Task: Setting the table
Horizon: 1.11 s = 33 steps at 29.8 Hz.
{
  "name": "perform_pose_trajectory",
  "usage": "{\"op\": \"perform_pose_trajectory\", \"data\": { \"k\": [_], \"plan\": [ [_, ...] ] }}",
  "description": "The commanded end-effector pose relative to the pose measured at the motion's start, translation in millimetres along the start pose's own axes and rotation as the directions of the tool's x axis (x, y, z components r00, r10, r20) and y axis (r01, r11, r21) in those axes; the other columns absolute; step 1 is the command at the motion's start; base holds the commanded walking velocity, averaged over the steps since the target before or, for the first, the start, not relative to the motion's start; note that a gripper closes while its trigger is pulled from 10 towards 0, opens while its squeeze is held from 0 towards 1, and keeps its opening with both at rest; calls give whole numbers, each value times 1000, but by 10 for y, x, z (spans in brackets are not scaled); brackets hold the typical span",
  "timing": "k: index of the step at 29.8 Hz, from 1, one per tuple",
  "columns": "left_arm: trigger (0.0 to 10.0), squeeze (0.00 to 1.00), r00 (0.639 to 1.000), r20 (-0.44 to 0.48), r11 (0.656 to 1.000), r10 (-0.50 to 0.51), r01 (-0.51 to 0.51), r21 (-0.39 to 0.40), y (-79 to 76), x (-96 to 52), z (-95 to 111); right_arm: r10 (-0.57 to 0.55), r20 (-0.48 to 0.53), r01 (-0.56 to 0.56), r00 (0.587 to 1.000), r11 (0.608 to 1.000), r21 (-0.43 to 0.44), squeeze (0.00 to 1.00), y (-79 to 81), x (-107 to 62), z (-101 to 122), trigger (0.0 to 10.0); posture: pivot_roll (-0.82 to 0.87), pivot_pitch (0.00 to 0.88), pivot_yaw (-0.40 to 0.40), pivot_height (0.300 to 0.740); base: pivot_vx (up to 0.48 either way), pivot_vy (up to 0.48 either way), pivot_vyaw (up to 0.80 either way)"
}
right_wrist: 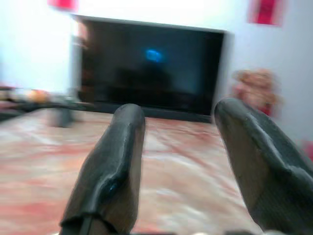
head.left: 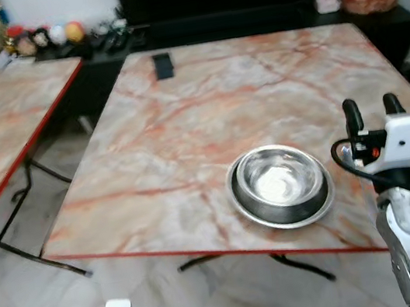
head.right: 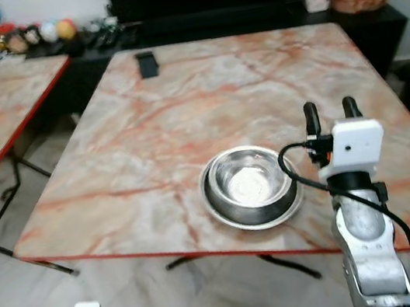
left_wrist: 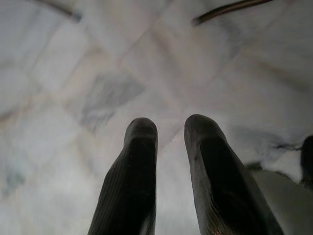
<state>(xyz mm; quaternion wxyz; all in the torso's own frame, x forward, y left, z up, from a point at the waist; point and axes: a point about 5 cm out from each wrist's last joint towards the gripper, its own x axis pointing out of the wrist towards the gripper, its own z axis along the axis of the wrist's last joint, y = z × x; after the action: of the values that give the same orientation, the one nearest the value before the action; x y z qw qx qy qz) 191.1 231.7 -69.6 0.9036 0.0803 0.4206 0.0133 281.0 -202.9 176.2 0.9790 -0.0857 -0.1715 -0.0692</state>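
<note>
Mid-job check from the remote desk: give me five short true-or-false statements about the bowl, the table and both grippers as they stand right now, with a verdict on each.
1. The round stainless-steel bowl sits on the marble-patterned folding table with red edging, near the edge closest to the robot. True.
2. The right gripper is clamped on the bowl. False: its fingers are open, holding nothing, raised to the right of the bowl.
3. A small flat black object lies at the table's far side. True.
4. The left gripper is over the tabletop. False: it hangs low, pointing at the pale tiled floor.
5. The bowl holds cutlery. False: nothing is in it.
</note>
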Motion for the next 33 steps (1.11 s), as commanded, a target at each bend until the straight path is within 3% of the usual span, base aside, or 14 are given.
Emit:
{"op": "perform_pose_trajectory", "data": {
  "k": [1,16,33],
  "plan": [
    [10000,0,1000,-18,1000,6,-6,-7,17,-5,-30,-11,14,11,1000,1000,6,0,-32,6,20,10000,-52,0,51,724,0,262,800],
    [10000,0,1000,-8,1000,9,-9,-4,62,-3,3,-1,47,1,999,1000,5,0,2,65,82,10000,-51,0,55,724,0,262,50],
    [10000,0,1000,-12,1000,10,-10,-7,29,-1,-8,42,59,-43,997,999,4,0,107,96,86,10000,-36,0,47,724,0,265,690]
  ]
}}
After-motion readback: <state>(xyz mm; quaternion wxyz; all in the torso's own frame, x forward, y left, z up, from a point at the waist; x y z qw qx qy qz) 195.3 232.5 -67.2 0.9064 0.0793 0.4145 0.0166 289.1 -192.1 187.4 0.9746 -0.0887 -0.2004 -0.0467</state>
